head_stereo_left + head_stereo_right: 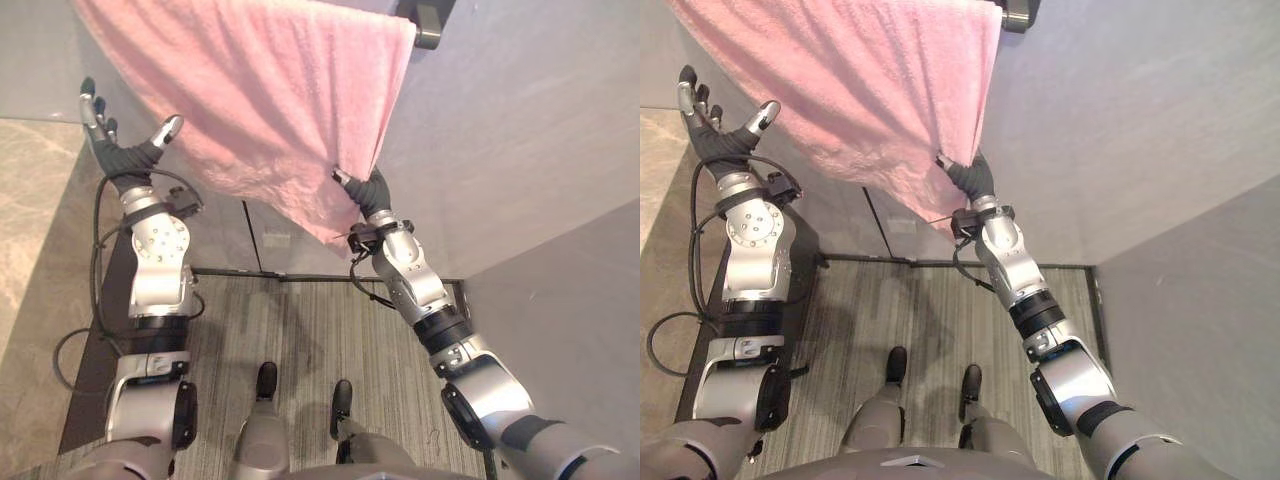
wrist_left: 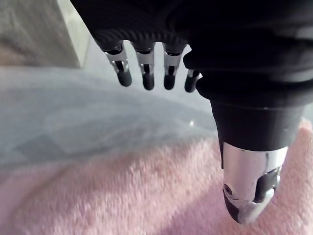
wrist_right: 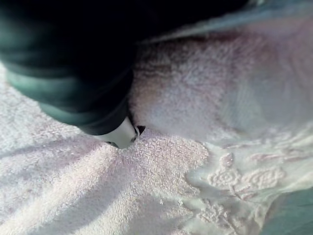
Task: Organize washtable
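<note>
1. The pink terry-cloth towel (image 1: 260,100) hangs spread out against the smooth grey wall (image 1: 520,130), high in the head views. Its upper edge ends at a dark rounded wall fitting (image 1: 428,22).
2. The towel's lower edge slopes down to a low corner just beside the right arm.
3. The right hand (image 1: 368,192) is raised to the towel's right-hand edge, near that low corner. It is closed on the cloth: the thumb and fingertips pinch the edge, and the folds of the towel converge on the hand.
4. In the right wrist view the thumb tip is sunk into the pile, beside an embossed flower border on the towel.
5. The left hand (image 1: 118,148) is raised by the towel's left side. Its fingers are straight and spread, the thumb stands apart, and it holds nothing.
6. Whether the left thumb touches the towel cannot be determined.
7. A grey striped floor covering (image 1: 300,330) lies below, at the foot of the wall.
</note>
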### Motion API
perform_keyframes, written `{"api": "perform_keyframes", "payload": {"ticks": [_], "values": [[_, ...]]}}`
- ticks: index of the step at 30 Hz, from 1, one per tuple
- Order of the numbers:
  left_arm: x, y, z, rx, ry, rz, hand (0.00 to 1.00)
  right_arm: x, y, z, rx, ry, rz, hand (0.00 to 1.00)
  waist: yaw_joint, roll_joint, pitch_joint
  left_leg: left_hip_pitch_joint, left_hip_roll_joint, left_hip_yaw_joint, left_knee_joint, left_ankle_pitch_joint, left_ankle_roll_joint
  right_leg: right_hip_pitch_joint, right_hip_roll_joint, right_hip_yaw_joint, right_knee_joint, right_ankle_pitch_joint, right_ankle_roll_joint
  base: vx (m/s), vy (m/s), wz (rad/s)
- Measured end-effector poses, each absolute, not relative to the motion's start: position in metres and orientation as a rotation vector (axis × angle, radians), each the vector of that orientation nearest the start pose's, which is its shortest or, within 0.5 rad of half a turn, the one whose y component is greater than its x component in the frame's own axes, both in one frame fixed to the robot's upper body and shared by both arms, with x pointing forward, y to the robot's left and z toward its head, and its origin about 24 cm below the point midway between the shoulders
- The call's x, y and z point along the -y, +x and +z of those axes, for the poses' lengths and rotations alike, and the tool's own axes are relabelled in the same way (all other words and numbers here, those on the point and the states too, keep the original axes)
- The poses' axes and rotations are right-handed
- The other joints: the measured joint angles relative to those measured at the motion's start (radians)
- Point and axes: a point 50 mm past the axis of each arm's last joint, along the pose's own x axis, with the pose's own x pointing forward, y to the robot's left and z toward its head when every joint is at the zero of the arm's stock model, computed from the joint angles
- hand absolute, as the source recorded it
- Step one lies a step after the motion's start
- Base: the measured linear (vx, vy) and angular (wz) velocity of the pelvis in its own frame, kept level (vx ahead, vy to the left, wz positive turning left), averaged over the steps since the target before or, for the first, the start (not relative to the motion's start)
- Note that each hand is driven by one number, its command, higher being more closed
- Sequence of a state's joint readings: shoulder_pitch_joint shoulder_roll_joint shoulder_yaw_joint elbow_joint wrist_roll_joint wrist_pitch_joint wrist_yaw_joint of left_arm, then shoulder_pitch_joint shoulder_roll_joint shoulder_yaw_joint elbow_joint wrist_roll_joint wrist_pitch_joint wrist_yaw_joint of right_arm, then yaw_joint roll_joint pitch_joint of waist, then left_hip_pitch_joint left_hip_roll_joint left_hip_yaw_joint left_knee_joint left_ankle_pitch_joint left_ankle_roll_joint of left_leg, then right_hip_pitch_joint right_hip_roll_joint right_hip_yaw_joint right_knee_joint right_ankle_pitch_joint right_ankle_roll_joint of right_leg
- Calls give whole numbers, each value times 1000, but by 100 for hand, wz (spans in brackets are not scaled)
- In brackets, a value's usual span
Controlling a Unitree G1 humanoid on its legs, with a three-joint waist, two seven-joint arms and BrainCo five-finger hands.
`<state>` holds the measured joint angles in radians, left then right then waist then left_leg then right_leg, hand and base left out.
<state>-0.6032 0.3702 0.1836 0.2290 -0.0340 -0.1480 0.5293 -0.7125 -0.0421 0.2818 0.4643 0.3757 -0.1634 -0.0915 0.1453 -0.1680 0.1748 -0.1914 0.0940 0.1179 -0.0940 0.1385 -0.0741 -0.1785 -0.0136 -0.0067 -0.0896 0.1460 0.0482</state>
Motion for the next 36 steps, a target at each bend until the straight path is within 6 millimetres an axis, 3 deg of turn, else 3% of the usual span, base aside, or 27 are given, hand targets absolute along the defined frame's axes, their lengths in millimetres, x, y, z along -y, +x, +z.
{"api": "perform_keyframes", "payload": {"ticks": [8,9,15,19,22,25,36], "values": [[-246,343,221,592,94,618,0,37,349,152,297,212,374,100,-21,-3,1,-2,0,16,-9,1,-2,-12,1,20,0,8,0,-13,1,-7],[-245,343,223,595,86,613,100,36,349,152,297,216,376,100,-21,-6,1,-4,0,16,-9,3,-3,-14,1,19,0,8,0,-16,-5,4],[-246,350,228,591,59,620,100,35,350,152,295,219,374,100,-21,-16,2,-8,-1,15,-10,11,-3,-18,0,16,0,9,1,-9,-2,1],[-252,354,246,622,77,632,100,34,350,156,310,223,370,100,-25,-50,8,-14,-2,18,-10,18,-4,-25,-2,17,0,8,4,-44,2,-1],[-245,357,253,633,99,583,100,31,350,157,311,222,375,100,-34,-66,10,-14,-9,26,-10,18,-4,-28,-10,17,0,8,4,-15,31,-4],[-242,358,252,630,98,560,100,27,349,158,313,215,390,100,-55,-66,10,-14,-16,28,-10,18,-3,-28,-18,17,0,13,1,3,24,-1],[-231,351,246,662,72,505,100,30,351,156,303,210,378,100,-55,-49,22,-7,-20,10,-10,22,4,-12,-22,-5,0,16,2,22,2,5]]}}
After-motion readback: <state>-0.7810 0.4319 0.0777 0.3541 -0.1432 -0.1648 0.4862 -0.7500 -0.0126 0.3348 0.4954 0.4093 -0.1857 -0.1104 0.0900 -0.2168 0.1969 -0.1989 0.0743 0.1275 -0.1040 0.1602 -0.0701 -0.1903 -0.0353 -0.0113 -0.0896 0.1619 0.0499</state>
